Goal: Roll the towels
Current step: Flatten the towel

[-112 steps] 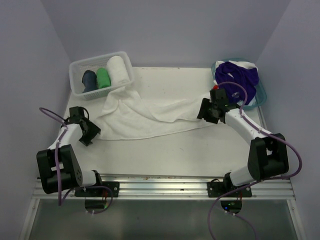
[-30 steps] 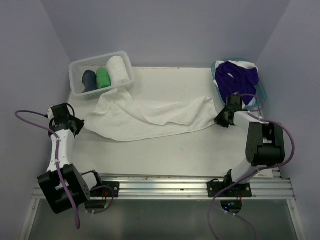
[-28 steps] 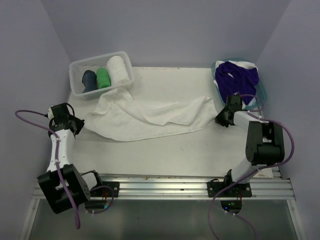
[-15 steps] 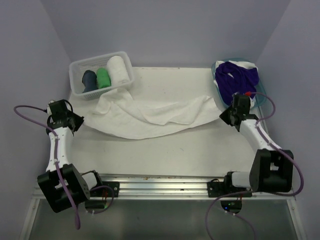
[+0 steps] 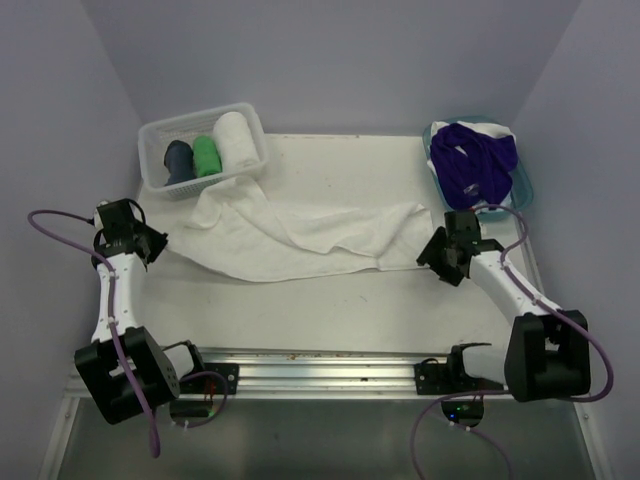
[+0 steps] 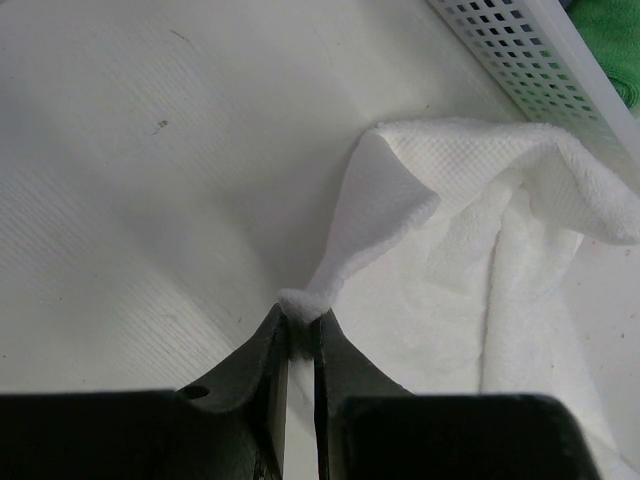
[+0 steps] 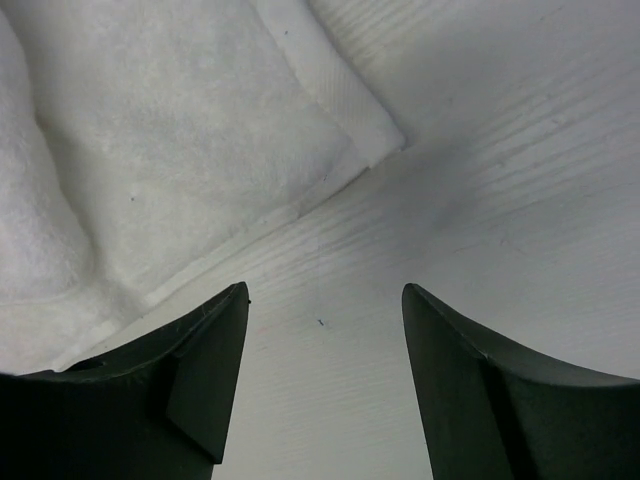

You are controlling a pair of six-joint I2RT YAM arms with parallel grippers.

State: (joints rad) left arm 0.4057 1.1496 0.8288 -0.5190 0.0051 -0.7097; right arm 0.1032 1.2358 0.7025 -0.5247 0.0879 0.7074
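A big white towel (image 5: 300, 235) lies unrolled and rumpled across the middle of the table (image 5: 330, 310), reaching from near the left edge to near the right edge. Its left corner is drawn up into a thin twisted peak, pinched in the left gripper (image 6: 300, 318); its right end lies flat, hemmed corner down. At the far left corner, a basket (image 5: 200, 112) holds three rolled towels side by side: navy (image 5: 179, 160), green (image 5: 206, 156) and white (image 5: 235, 140). At the far right corner, a purple towel (image 5: 472, 160) is heaped loose in a tub (image 5: 525, 185).
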